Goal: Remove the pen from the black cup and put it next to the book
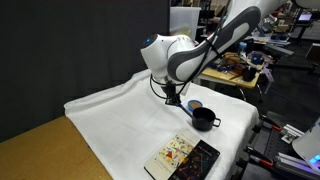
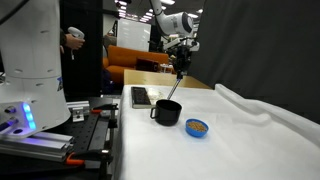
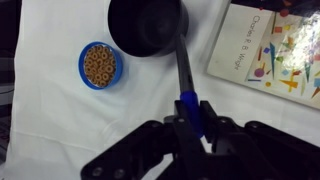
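Observation:
My gripper (image 3: 195, 125) is shut on the pen (image 3: 189, 105), gripping its bright blue end. The pen's dark shaft runs down toward the black cup (image 3: 148, 25). In an exterior view the gripper (image 2: 181, 68) hangs above the cup (image 2: 167, 111), and the pen (image 2: 175, 88) slants down with its lower tip at the cup's rim. I cannot tell whether the tip is still inside. The book (image 3: 272, 45), cream with small coloured pictures, lies flat beside the cup. In an exterior view the cup (image 1: 204, 119) and book (image 1: 183, 157) sit on the white cloth.
A small blue bowl (image 3: 98, 65) holding brown bits stands next to the cup, and it shows in both exterior views (image 1: 194, 105) (image 2: 197, 127). The white cloth (image 1: 120, 120) covers the table and lies rumpled at its far edge. Cluttered lab benches stand behind.

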`<act>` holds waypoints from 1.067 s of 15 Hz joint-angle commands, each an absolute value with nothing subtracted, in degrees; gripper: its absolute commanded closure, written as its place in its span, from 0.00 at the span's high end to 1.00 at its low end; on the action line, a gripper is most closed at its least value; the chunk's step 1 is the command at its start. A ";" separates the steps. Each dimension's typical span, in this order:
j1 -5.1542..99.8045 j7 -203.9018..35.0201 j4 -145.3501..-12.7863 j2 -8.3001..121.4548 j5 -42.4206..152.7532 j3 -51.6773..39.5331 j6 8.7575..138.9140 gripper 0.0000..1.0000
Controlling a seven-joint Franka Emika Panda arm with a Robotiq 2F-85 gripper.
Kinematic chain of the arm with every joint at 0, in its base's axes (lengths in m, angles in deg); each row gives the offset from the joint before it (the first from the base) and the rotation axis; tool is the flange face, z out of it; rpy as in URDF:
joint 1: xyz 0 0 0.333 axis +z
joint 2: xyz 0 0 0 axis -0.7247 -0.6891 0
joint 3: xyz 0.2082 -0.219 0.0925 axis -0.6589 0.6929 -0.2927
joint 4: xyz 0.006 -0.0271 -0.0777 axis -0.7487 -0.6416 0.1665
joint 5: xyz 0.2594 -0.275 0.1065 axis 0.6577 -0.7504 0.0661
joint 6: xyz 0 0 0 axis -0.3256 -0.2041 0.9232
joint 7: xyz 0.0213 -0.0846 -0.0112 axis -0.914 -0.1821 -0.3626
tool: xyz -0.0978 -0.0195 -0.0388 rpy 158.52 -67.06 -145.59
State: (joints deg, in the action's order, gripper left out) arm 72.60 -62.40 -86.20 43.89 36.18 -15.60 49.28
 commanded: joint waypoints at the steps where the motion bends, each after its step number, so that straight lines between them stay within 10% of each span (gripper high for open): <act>1: 72.77 -63.16 -87.67 44.77 34.02 -16.10 49.15 0.05; 16: 68.61 -61.81 -87.12 45.47 36.36 -14.68 49.73 0.05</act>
State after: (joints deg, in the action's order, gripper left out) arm 69.64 -62.40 -86.36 44.39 35.20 -14.63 49.33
